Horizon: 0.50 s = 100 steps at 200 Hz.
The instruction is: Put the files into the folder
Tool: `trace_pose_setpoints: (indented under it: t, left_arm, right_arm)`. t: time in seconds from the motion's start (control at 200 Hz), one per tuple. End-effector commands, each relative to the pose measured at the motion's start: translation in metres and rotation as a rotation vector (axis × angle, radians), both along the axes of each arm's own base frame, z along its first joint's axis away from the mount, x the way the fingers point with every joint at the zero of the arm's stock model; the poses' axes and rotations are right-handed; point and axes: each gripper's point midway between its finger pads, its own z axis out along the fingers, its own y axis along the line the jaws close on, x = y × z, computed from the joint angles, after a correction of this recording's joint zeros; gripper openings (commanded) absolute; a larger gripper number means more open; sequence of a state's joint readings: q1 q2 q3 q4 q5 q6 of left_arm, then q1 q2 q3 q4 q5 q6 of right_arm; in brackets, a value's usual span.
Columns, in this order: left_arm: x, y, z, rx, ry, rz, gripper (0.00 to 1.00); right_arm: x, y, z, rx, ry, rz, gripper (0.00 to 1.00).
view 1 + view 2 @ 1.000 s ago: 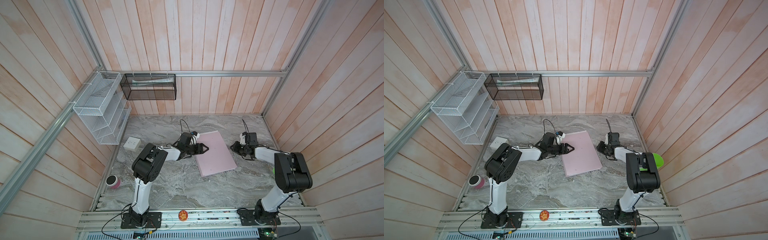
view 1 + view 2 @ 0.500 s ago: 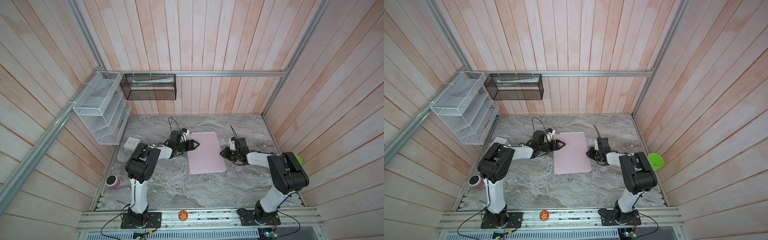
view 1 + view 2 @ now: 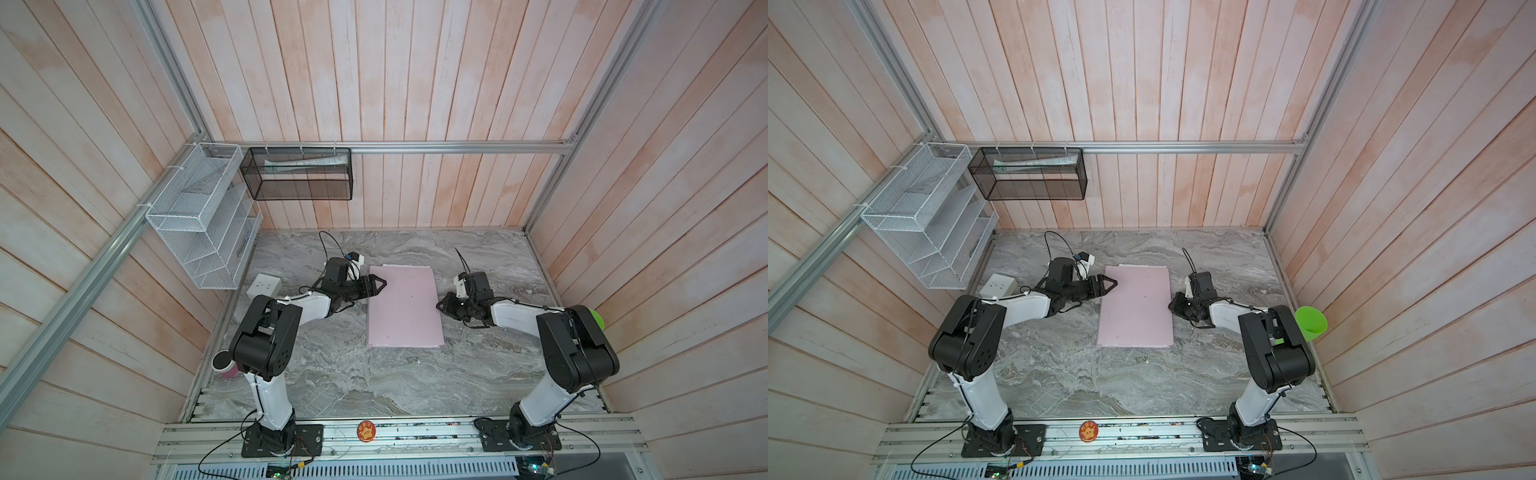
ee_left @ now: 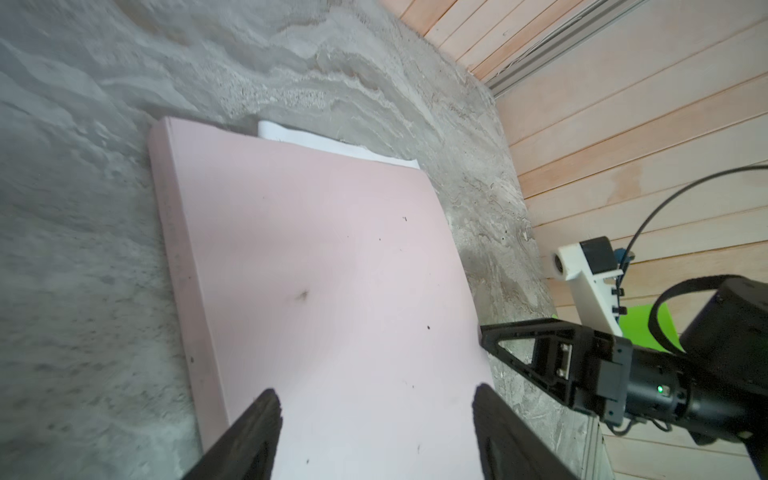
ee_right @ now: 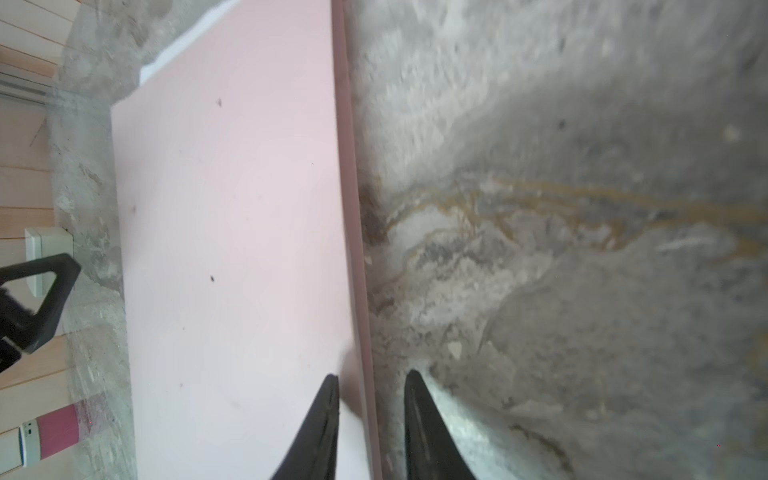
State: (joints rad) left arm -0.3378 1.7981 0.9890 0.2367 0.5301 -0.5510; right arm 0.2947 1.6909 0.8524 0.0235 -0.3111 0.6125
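The pale pink folder (image 3: 404, 307) (image 3: 1136, 307) lies shut and flat in the middle of the marble table. A strip of the white files (image 3: 405, 264) (image 4: 332, 145) sticks out past its far edge; the rest is hidden under the cover. My left gripper (image 3: 380, 284) (image 4: 376, 399) is open wide, above the folder's far left part, nothing between its fingers. My right gripper (image 3: 441, 306) (image 5: 372, 376) is at the folder's right edge with jaws a little apart. One fingertip is over the pink cover (image 5: 232, 232), the other over bare table; the edge runs between them unclamped.
A white wire rack (image 3: 203, 220) and a black mesh basket (image 3: 299, 174) hang on the back left walls. A white socket box (image 3: 264, 286) lies left of the left arm, a pink cup (image 3: 224, 365) at the front left, and a green cup (image 3: 1310, 322) by the right wall.
The folder has slid left and turned from tilted to square with the table. Both grippers moved left with it, and the left jaws have spread wider.
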Motion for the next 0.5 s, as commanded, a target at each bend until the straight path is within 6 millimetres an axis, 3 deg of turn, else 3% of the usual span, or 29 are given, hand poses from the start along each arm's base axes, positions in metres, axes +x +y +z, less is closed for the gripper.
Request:
trace_pose_setpoints:
  t: [0.0,0.175,0.275,0.385,0.495]
  left_arm:
    - [-0.005,0.019,0.02,0.067,-0.061,0.053,0.79]
    - [-0.025,0.044,0.034,0.152,-0.108,0.116,0.8]
    - [-0.042,0.05,0.032,0.161,-0.098,0.116,0.82]
    - [-0.062,0.056,0.025,0.17,-0.068,0.109,0.82]
    - [-0.084,0.07,0.022,0.173,-0.07,0.151,0.82]
  right_arm:
    - [0.013,-0.013,0.004,-0.076,-0.011,0.005,0.26]
    - [0.047,-0.013,0.039,-0.124,-0.089,0.046,0.26]
    - [0.069,0.004,0.055,-0.107,-0.106,0.13,0.27]
    - [0.093,0.024,0.054,-0.104,-0.046,0.253,0.28]
    - [0.101,0.04,0.064,-0.087,-0.084,0.288,0.28]
